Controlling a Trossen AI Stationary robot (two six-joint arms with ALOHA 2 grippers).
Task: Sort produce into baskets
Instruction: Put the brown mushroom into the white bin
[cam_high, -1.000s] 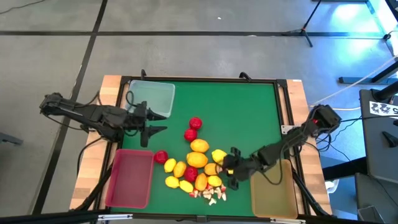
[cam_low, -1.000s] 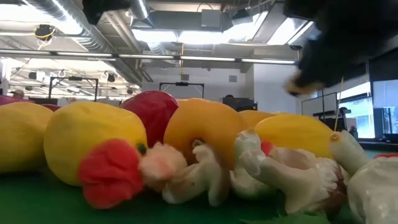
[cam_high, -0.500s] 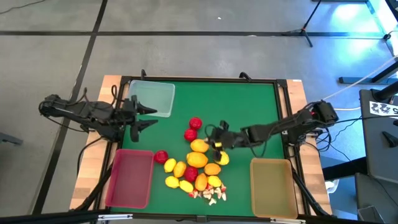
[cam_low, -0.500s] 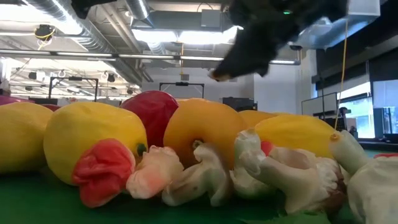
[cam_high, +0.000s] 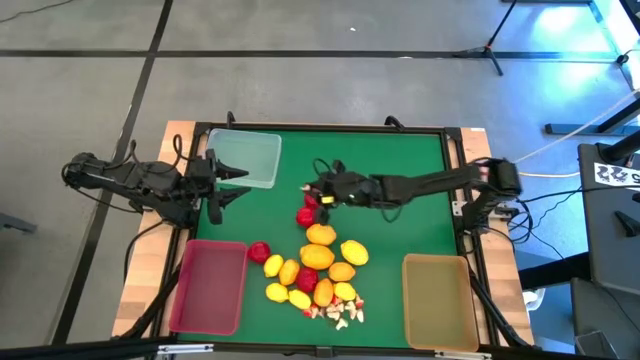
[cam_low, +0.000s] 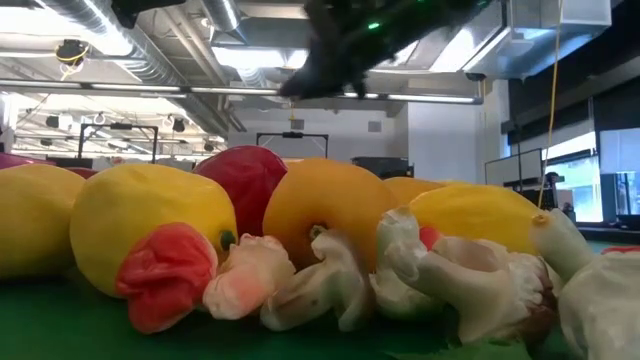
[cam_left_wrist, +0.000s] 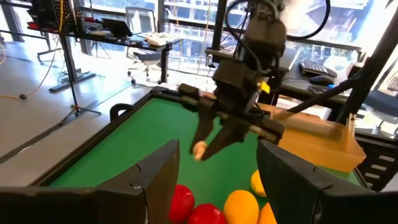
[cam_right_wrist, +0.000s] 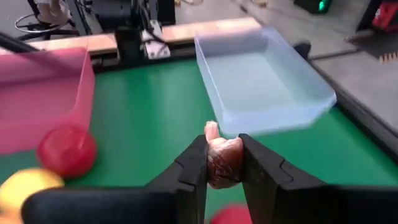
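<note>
A: Your left gripper (cam_high: 222, 186) idles beside the clear basket (cam_high: 245, 158), jaws apart, empty.

B: Right gripper (cam_right_wrist: 222, 163) is pinching a white-and-red bit (cam_right_wrist: 221, 163) between its jaws; the clear basket lies ahead, likely the drop target.

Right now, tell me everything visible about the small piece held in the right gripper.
The small piece is a pale pinkish-tan lump with a darker reddish patch and a rounded nub sticking up, looking soft or rubbery. It is pinched between the two dark fingers of the right gripper, which touch it on both sides. It is held in the air above the green mat, with the clear basket ahead of it. In the left wrist view it shows as a light blob.
</note>
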